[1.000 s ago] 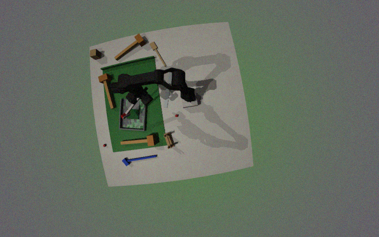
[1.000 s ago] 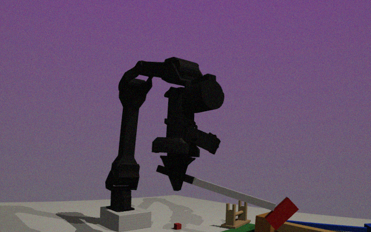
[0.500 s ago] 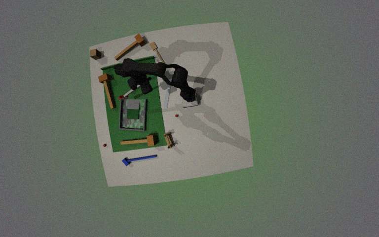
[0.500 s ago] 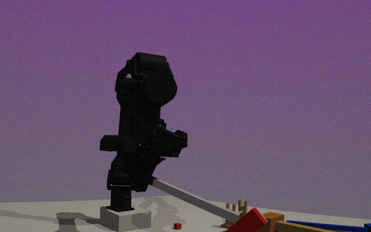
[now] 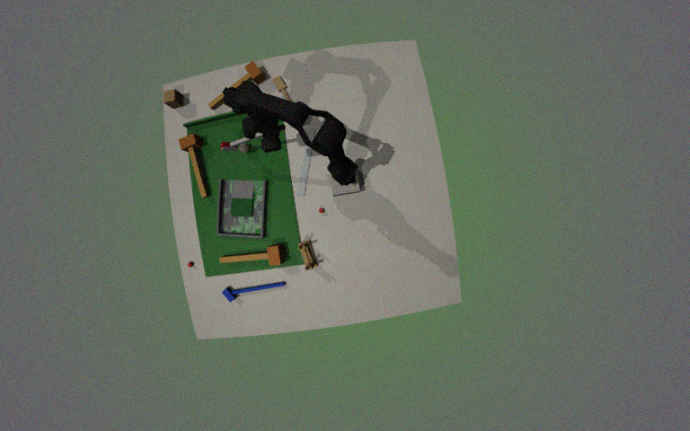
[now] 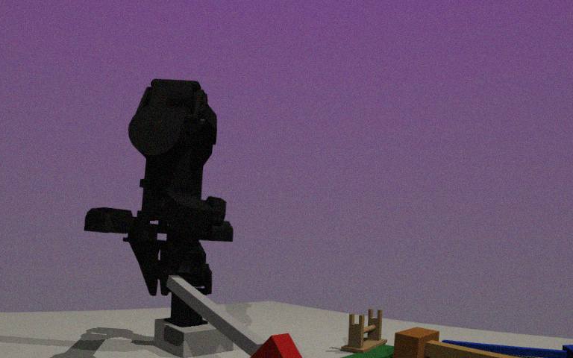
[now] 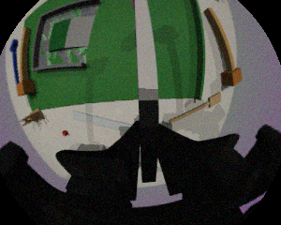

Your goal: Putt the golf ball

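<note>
Clamped in the gripper (image 5: pixel 264 137) is the grey shaft of the red putter (image 5: pixel 226 145), so the jaws are closed on the club rather than on nothing. From the top view the shaft is seen to run from the fingers out to the red head, which is held low over the green mat (image 5: pixel 279 213); the grip appears to be taken near the shaft's far end so that the head can be swung freely. The golf ball (image 5: pixel 243 147) is seen just beside the red head, on the side toward the robot's base, though contact cannot be told. The raised green (image 5: pixel 241 206), framed in grey with its ramp facing the ball, lies farther down the mat, well apart from the gripper. The head is judged to be not yet placed behind the ball for a stroke toward the ramp. Wooden mallets (image 5: pixel 195 160) border the mat.
</note>
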Action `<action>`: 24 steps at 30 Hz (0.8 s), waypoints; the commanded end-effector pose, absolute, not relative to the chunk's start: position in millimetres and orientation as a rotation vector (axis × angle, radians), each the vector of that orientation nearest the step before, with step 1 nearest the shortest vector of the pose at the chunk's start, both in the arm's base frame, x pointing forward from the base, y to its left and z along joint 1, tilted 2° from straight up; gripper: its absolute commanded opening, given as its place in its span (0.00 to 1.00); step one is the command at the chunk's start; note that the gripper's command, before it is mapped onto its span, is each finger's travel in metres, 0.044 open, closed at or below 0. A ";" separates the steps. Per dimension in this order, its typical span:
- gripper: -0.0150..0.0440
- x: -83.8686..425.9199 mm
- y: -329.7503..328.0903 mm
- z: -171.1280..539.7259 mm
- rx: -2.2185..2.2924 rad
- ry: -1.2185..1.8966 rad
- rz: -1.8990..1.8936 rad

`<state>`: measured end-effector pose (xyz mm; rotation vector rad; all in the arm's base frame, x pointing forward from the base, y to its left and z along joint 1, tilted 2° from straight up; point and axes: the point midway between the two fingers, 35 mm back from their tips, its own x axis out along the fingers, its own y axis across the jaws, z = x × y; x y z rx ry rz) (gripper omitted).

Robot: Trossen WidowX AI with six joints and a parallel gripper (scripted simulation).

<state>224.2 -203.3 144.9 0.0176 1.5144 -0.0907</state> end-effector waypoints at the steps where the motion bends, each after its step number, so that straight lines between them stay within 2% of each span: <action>1: 0.25 208.6 -219.0 145.2 0.096 1.497 -0.160; 7: 0.25 188.2 -235.7 143.9 0.182 1.489 -0.237; 24: 0.25 189.5 -237.7 104.5 0.184 1.489 -0.240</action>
